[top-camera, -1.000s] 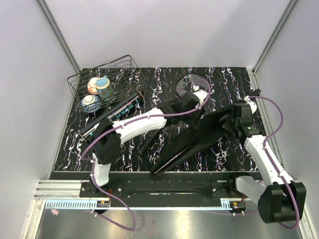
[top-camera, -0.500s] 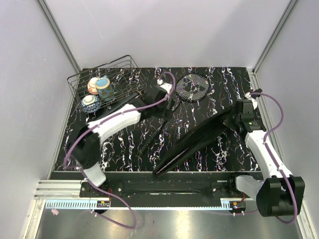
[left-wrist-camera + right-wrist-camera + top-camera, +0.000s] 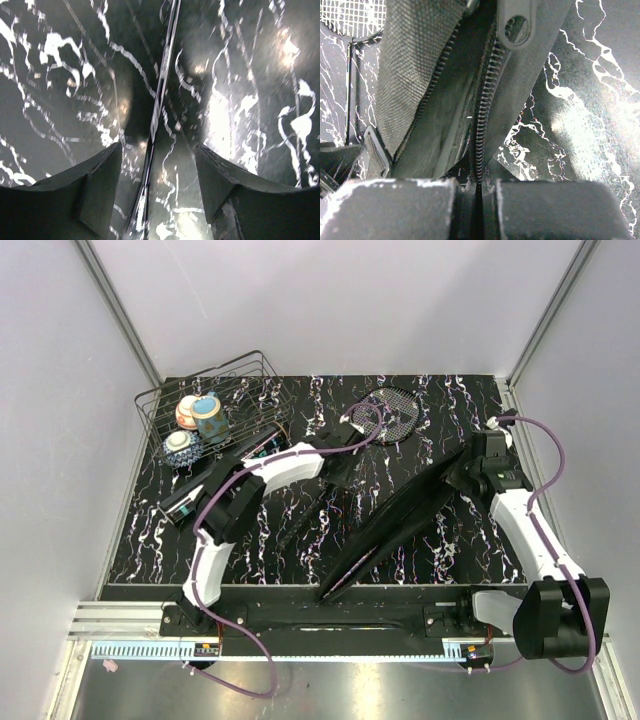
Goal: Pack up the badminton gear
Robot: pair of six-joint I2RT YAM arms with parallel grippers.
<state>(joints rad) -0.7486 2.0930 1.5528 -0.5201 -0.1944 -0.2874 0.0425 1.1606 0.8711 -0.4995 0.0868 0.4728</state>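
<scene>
Left gripper (image 3: 157, 149) hangs low over the racket (image 3: 386, 412), fingers apart and straddling the thin shaft, not yet pinching it. The racket lies flat mid-counter (image 3: 450, 400), head at the far end and handle angled near-left. The right gripper (image 3: 475, 187) is pinched tight on the zip edge of the bag (image 3: 400, 515) at its far-right end, prob. holding the mouth up. Best bet imo: centre the shaft between the fingers, close gently so it doesn't roll, and keep the bag lip high before sliding the racket in. Versus half a sec ago, the left gripper has shifted right and nearer, away from the basket (image 3: 160, 405) corner. The bag's near tip has edged right too.
</scene>
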